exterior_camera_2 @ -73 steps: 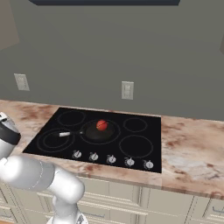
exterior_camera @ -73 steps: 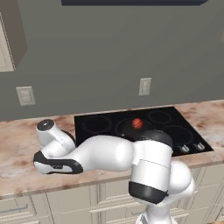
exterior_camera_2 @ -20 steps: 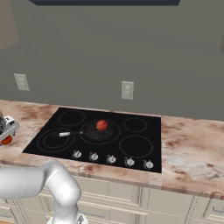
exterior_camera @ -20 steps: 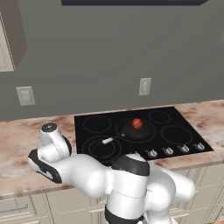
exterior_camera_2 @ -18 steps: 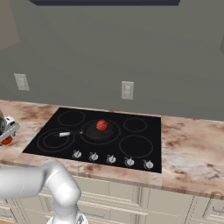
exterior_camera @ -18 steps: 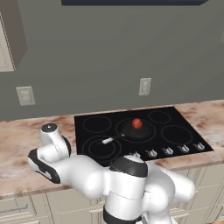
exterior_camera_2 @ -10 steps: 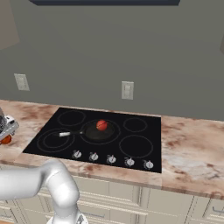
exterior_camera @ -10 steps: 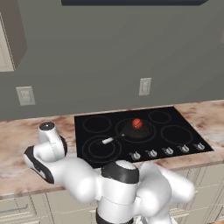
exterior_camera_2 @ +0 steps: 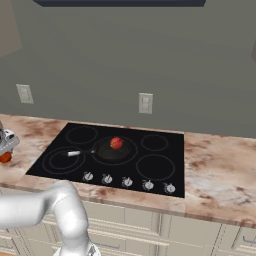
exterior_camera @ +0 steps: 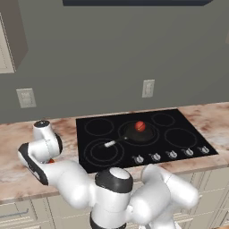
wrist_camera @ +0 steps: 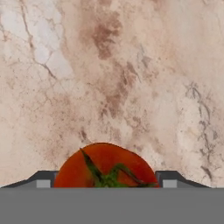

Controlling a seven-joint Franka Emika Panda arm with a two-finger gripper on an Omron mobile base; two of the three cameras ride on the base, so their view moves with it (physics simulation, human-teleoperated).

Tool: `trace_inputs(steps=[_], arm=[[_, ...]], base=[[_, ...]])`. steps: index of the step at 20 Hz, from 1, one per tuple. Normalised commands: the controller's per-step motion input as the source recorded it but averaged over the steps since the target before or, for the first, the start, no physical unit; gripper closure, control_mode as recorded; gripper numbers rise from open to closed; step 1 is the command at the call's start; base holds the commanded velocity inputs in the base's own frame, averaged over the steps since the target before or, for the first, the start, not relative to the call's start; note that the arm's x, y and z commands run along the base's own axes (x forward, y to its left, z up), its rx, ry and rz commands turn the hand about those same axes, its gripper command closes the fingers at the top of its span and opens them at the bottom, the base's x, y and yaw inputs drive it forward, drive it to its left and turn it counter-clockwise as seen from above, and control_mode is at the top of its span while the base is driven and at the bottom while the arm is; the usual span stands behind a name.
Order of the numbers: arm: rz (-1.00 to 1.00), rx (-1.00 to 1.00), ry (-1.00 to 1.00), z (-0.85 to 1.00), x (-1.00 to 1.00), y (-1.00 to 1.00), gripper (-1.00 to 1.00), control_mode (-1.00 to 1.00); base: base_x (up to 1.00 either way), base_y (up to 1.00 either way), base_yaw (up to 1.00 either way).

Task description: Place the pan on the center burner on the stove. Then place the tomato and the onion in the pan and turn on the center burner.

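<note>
hand view shows the tomato (wrist_camera: 106, 166) between the claw (wrist_camera: 106, 180) fingers.

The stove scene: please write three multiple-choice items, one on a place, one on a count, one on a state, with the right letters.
1. Where is the tomato?
A. in the pan
B. above the counter, between the fingers
C. on a knob

2. How many knobs has the stove?
A. three
B. five
C. seven

3. What lies in the pan?
A. nothing
B. two balls
C. one pinkish-red onion

Answers: 1 B, the hand view shows it above the marble counter. 2 B, five silver knobs line the front. 3 C, one ball sits there.
</note>
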Motion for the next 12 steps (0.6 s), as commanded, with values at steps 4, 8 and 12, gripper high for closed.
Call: trace_inputs(steps=[4, 8, 12], arm=[[0.00, -0.03, 0.00, -0.20, -0.58, -0.61, 1.00, -1.00], [-0.05, 0.00, 0.00, 0.15, -0.46, -0.75, 1.00, -1.00], [-0.12, 0.00, -0.08, 0.60, -0.20, -0.69, 1.00, -1.00]], base=[[0.00, 0.00, 0.00], [0.00, 0.00, 0.00], [0.00, 0.00, 0.00]])
